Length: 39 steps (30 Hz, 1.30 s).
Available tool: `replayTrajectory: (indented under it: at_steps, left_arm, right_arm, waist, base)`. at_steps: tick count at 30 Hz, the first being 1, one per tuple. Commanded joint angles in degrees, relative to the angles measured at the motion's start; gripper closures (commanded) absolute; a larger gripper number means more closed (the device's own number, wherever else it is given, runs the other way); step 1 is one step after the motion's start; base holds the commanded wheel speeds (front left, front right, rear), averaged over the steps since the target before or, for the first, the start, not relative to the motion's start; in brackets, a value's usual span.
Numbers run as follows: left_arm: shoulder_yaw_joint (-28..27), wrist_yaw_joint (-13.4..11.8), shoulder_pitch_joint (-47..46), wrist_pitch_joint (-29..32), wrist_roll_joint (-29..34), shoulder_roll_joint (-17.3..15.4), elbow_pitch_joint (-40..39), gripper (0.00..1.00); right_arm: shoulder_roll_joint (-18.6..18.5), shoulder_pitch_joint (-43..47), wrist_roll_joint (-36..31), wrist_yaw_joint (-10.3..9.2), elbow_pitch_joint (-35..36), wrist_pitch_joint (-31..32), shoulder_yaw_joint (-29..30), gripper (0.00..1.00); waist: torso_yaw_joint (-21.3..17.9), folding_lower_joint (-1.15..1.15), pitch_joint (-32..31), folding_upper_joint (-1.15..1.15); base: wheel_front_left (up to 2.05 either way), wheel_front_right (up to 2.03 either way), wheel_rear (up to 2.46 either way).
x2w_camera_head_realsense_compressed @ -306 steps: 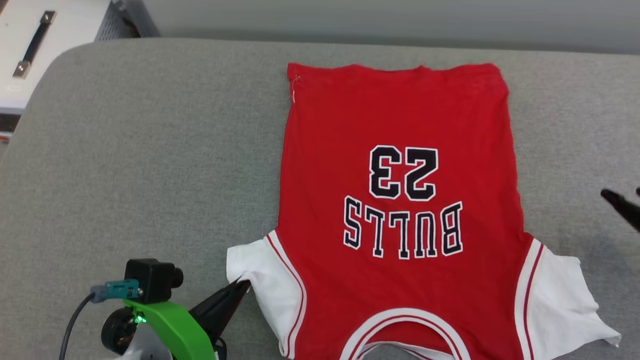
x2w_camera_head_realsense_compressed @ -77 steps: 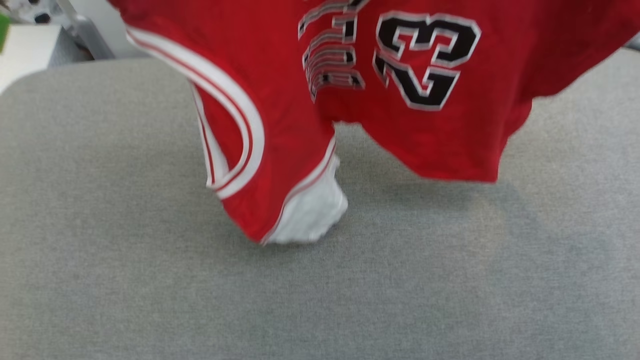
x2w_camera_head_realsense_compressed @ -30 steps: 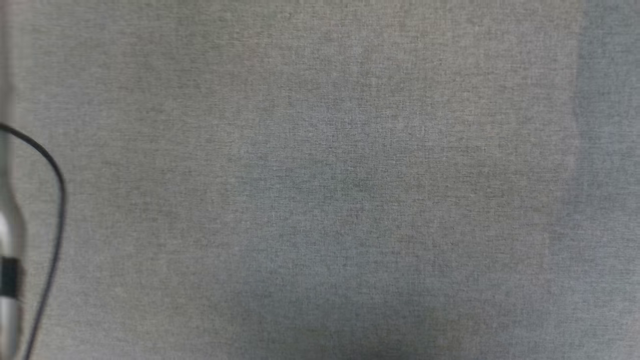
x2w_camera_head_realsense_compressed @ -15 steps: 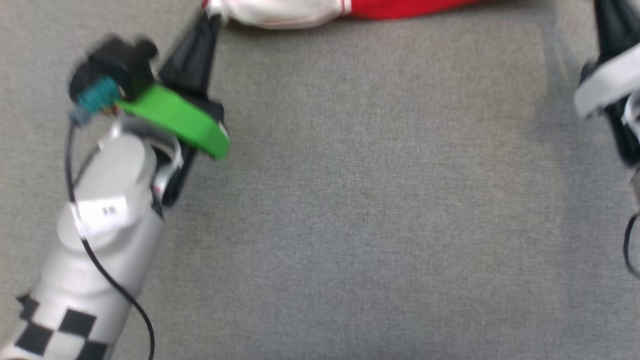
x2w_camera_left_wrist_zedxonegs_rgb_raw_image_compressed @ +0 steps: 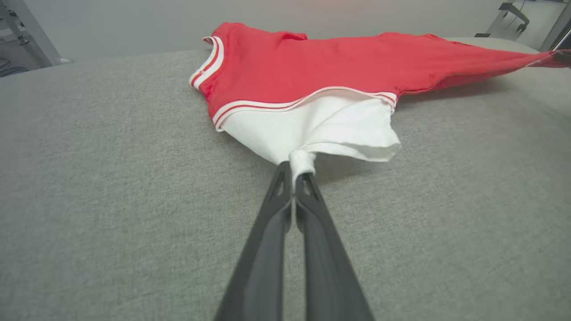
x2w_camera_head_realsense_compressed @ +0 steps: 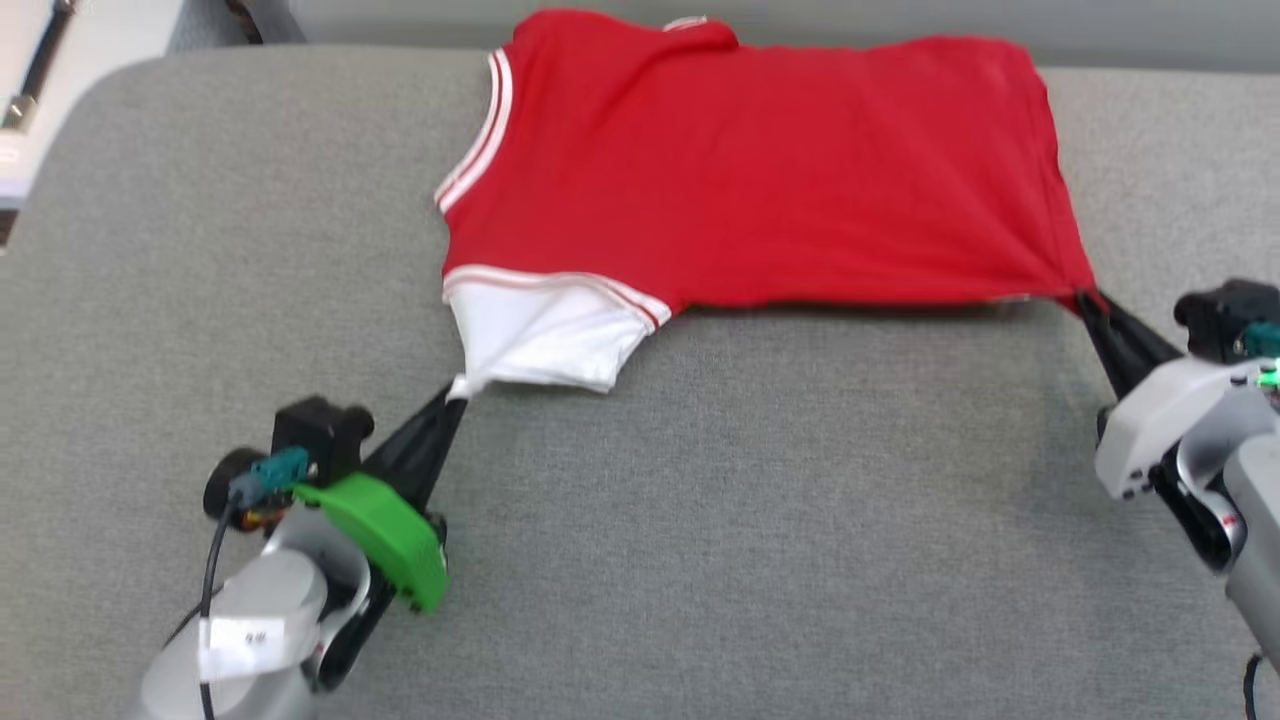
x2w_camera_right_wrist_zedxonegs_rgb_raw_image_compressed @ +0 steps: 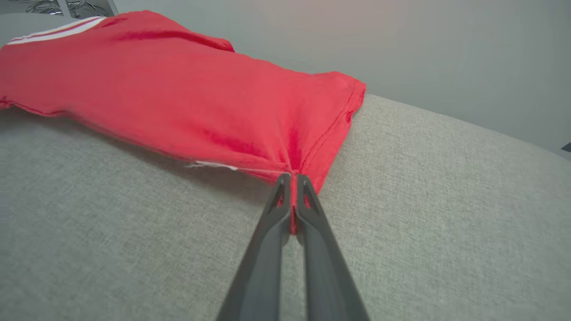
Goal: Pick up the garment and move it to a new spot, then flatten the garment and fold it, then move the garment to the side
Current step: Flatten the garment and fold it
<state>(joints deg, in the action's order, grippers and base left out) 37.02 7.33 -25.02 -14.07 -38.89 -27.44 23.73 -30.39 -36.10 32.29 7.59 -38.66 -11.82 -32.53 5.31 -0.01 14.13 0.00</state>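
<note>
garment [x2w_camera_head_realsense_compressed: 760, 170] lies plain red side up on far side of grey table [x2w_camera_head_realsense_compressed: 700, 560], neck end to the left. Left jaws clamped shut on tip of white sleeve [x2w_camera_left_wrist_zedxonegs_rgb_raw_image_compressed: 330, 125]. Right jaws clamped shut on red hem corner [x2w_camera_right_wrist_zedxonegs_rgb_raw_image_compressed: 312, 165]. Cloth is stretched between them. Right wrist view adds a loose white thread [x2w_camera_right_wrist_zedxonegs_rgb_raw_image_compressed: 214, 166] at that hem. Head view: left arm [x2w_camera_head_realsense_compressed: 260, 620] in from lower left, right arm [x2w_camera_head_realsense_compressed: 1190, 450] from right edge, fingers angled inward.

One garment [x2w_camera_head_realsense_compressed: 760, 170], two pincers, left pincer [x2w_camera_head_realsense_compressed: 455, 396] and right pincer [x2w_camera_head_realsense_compressed: 1083, 298], one grey surface [x2w_camera_head_realsense_compressed: 700, 560].
</note>
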Motion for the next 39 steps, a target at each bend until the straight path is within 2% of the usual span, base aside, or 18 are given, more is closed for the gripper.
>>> replayTrajectory:
  at_steps: [1, 8, 12, 13, 23, 32, 39]
  left_arm:
    - [1.09, 0.15, 1.65, 0.18, -1.06, -1.14, -0.68, 1.00]
    - [4.24, 0.15, 6.45, 0.22, -4.39, -3.91, -2.31, 1.00]
    - [5.26, 0.15, 9.46, 0.54, -6.33, -5.15, -3.50, 1.00]
    - [6.05, 0.15, 12.03, 1.24, -8.00, -6.55, -5.31, 1.00]
    - [8.95, 0.12, 21.11, 4.26, -12.10, -11.39, -14.43, 1.00]
    - [10.09, -1.12, 27.91, 7.35, -15.35, -16.06, -22.54, 1.00]
    - [8.32, -2.80, 28.77, 5.48, -15.64, -17.64, -26.41, 1.00]
  right_arm:
    - [-0.20, 2.01, 1.57, -0.10, -0.43, 0.55, -0.27, 1.00]
    - [-2.06, 9.71, 9.84, -0.10, 0.91, 3.95, -0.66, 1.00]
    - [-4.09, 13.76, 13.35, -0.10, 3.74, 5.35, -1.12, 1.00]
    - [-5.42, 16.53, 15.35, -0.10, 6.09, 6.22, -1.19, 1.00]
    - [-9.26, 26.16, 20.83, -0.10, 12.08, 11.46, 0.21, 1.00]
    - [-13.41, 35.97, 24.52, -0.10, 19.25, 15.96, 3.60, 1.00]
    - [-14.37, 42.75, 25.48, -0.10, 25.85, 16.41, 8.46, 1.00]
  waist:
    - [0.51, 0.01, -3.95, 0.00]
    - [0.84, 0.01, -8.14, 0.00]
    - [0.53, 0.01, -10.59, 0.00]
    - [0.28, 0.01, -12.30, 0.00]
    - [-0.11, 0.01, -16.79, 0.00]
    - [-0.82, 0.01, -19.14, 0.00]
    - [-1.25, 0.01, -18.59, 0.00]
  base:
    - [0.00, 0.00, 0.00]
    - [0.00, 0.00, 0.00]
    - [0.00, 0.00, 0.00]
    - [0.00, 0.00, 0.00]
    - [0.00, 0.00, 0.00]
    - [0.00, 0.00, 0.00]
    - [0.00, 0.00, 0.00]
